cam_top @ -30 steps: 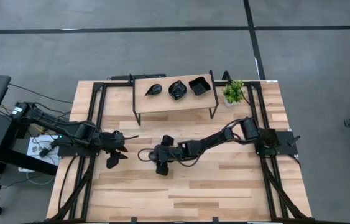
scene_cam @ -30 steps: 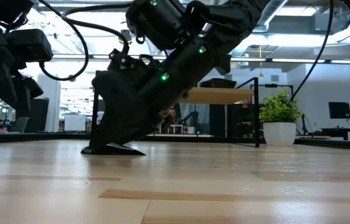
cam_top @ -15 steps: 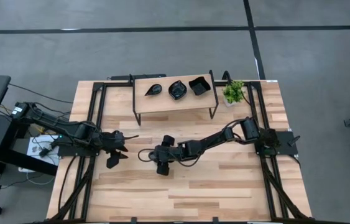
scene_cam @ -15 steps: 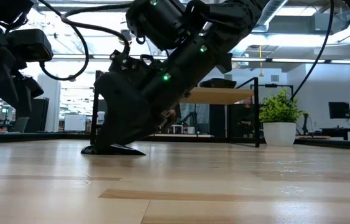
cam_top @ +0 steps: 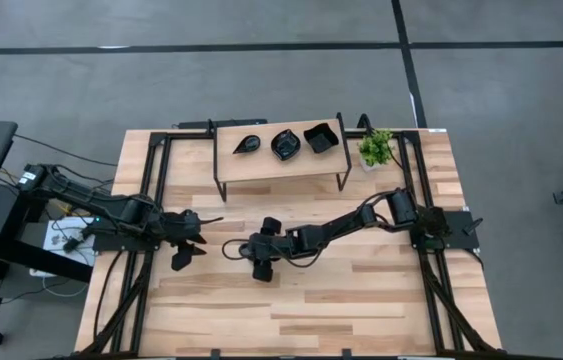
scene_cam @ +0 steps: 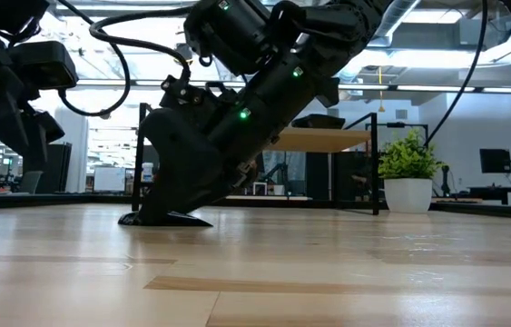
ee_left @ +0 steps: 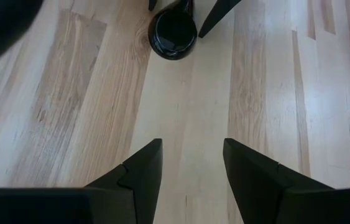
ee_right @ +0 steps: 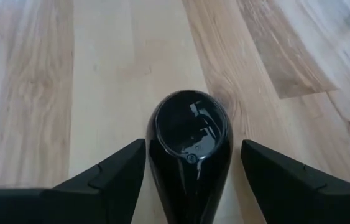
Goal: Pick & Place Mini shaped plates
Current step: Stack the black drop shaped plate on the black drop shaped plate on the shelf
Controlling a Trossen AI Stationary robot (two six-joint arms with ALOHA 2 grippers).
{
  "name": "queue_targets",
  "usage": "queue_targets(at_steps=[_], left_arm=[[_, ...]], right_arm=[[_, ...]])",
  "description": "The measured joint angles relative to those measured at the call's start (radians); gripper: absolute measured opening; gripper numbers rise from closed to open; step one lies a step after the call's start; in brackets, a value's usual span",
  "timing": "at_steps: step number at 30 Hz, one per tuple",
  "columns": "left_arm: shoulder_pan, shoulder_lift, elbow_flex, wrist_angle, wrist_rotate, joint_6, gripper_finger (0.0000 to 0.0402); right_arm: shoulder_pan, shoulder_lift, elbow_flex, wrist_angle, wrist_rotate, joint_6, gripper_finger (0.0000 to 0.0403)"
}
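The right gripper (ee_right: 187,180) is low over the table (cam_top: 361,300), its fingers wide open on both sides of a little black teardrop plate (ee_right: 190,140) that lies flat on the wood, so it looks ready to grab it but holds nothing yet. The left gripper (ee_left: 187,171) waits close by, partly open and empty. Three more black plates (cam_top: 283,142) sit side by side on the small raised shelf (cam_top: 261,165) at the back of the table.

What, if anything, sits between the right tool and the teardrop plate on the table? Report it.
Nothing visible. The right tool is open, its fingers on either side of the teardrop plate, which lies flat on the table with clear gaps both sides.
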Motion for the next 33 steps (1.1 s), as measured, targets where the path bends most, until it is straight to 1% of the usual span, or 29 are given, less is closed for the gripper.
queue_targets(at_steps=[18,21,28,33], left_arm=[[0.0,0.0,0.0,0.017,0.0,0.0,0.0172],[0.0,0.0,0.0,0.018,0.0,0.0,0.0172],[0.0,0.0,0.0,0.021,0.0,0.0,0.0172],[0.0,0.0,0.0,0.024,-0.001,0.0,0.0172]], right_arm=[[0.001,0.0,0.001,-0.018,0.005,0.01,0.0258],[0.001,0.0,0.001,-0.018,0.004,0.01,0.025],[0.001,0.0,0.001,-0.018,0.004,0.01,0.0216],[0.001,0.0,0.001,-0.015,0.004,0.01,0.0207]])
